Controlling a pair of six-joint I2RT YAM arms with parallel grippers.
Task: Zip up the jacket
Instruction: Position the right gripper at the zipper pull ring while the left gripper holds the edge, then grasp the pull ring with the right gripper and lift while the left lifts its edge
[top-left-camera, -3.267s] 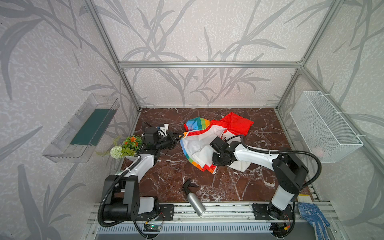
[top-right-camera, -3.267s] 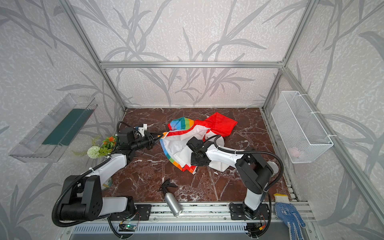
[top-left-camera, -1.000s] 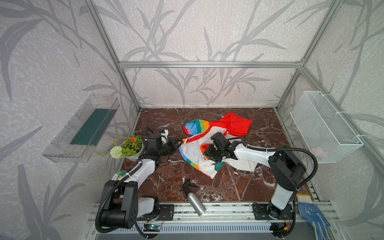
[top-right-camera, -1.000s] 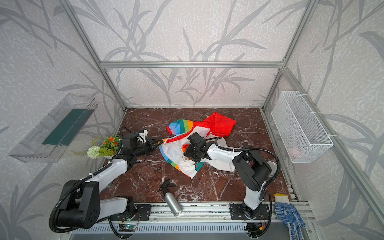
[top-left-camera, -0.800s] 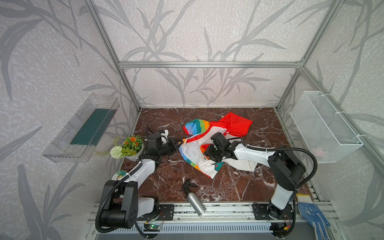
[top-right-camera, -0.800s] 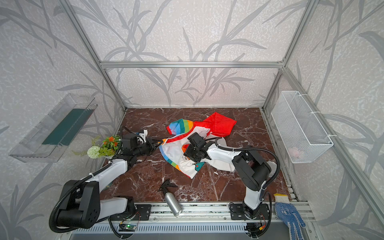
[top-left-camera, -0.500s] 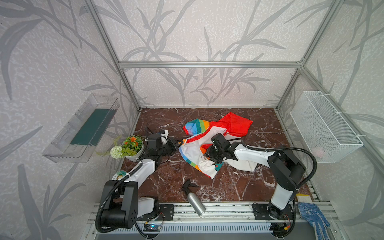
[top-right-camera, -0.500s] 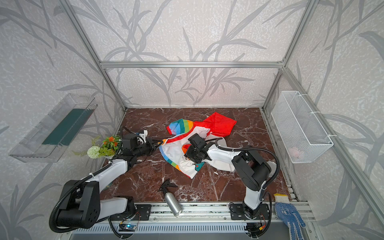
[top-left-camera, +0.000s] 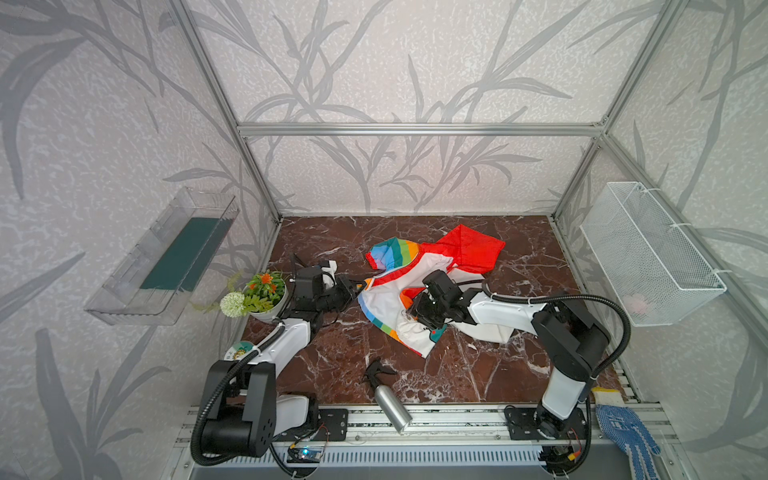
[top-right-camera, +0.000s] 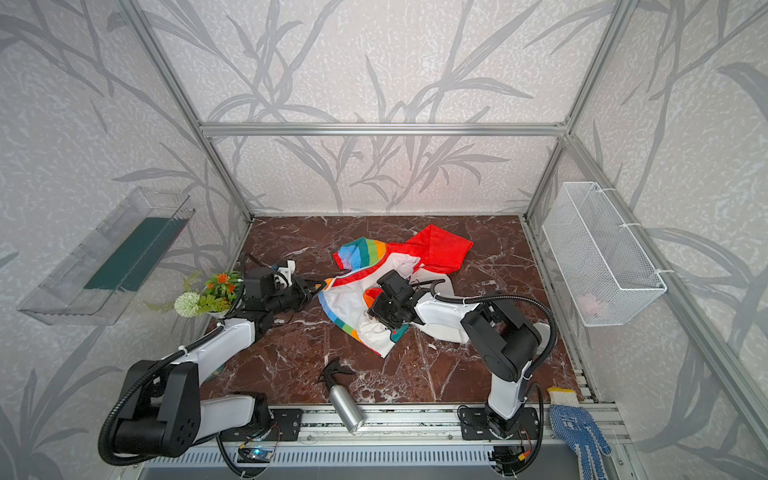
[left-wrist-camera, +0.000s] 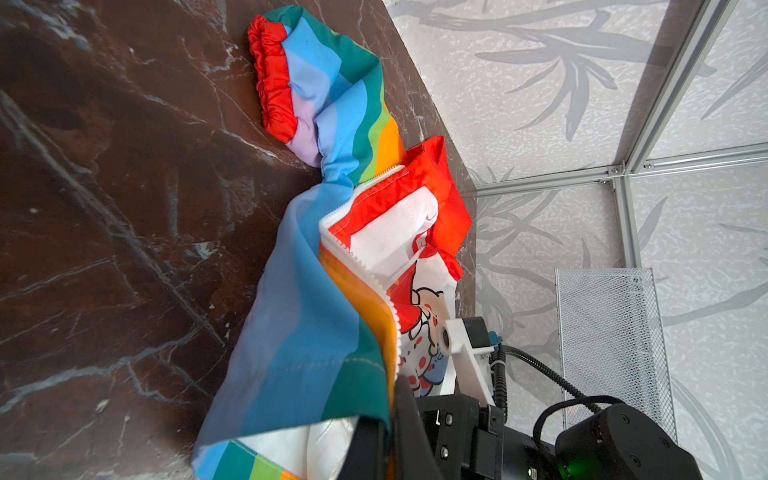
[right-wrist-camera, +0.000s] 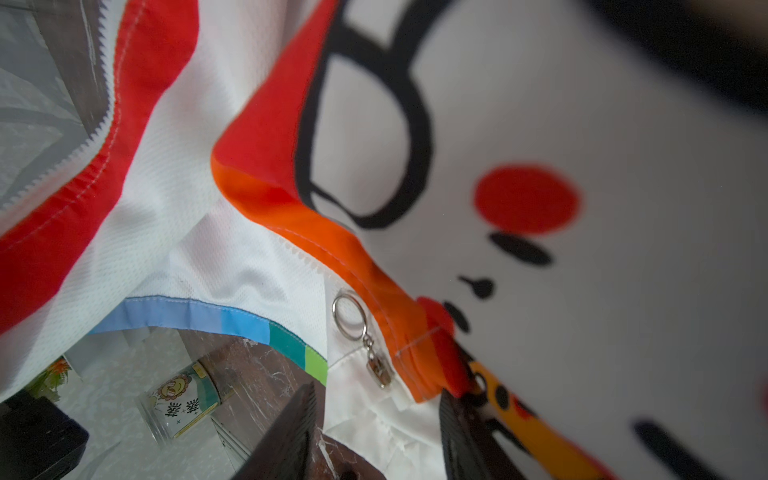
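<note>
- One jacket (top-left-camera: 390, 299) is counted. It lies crumpled on the marble table (top-left-camera: 478, 374), near the middle, between the two arms.
- One red hood (top-left-camera: 465, 249) is spread toward the rear, and one rainbow sleeve (top-left-camera: 390, 253) is folded just beside it. A second sleeve cannot be made out.
- Two rows of white zipper teeth (left-wrist-camera: 357, 262) are seen in the left wrist view, and they are not joined.
- One slider (right-wrist-camera: 379, 370) with one metal ring (right-wrist-camera: 348, 316) is seen in the right wrist view, at the orange edge.
- Two grippers are counted.
  - The left gripper (top-left-camera: 358, 286) is clamped on the jacket's rainbow-edged corner.
  - The right gripper (top-left-camera: 417, 316) is set over the white front panel.
- The fingers (right-wrist-camera: 286, 436) of the right gripper are held partly apart, with white fabric and a strip of table between them. Whether the fabric is pressed cannot be determined.
- Other items, one of each:
  - flower pot (top-left-camera: 262, 291)
  - spray bottle (top-left-camera: 388, 401)
  - wire basket (top-left-camera: 648, 253)
  - clear tray (top-left-camera: 166, 257)
  - blue glove (top-left-camera: 629, 432)
  - labelled jar (right-wrist-camera: 183, 399)
- Part of the jacket is covered by the right arm in both top views.
- The jar is largely hidden behind the left arm in a top view.
- A pale pink object (top-left-camera: 636, 305) in the basket is too indistinct to identify.
- The left fingers (left-wrist-camera: 409, 432) are cut off by the frame edge.
- The nearest cartoon print is blurred in the right wrist view.
</note>
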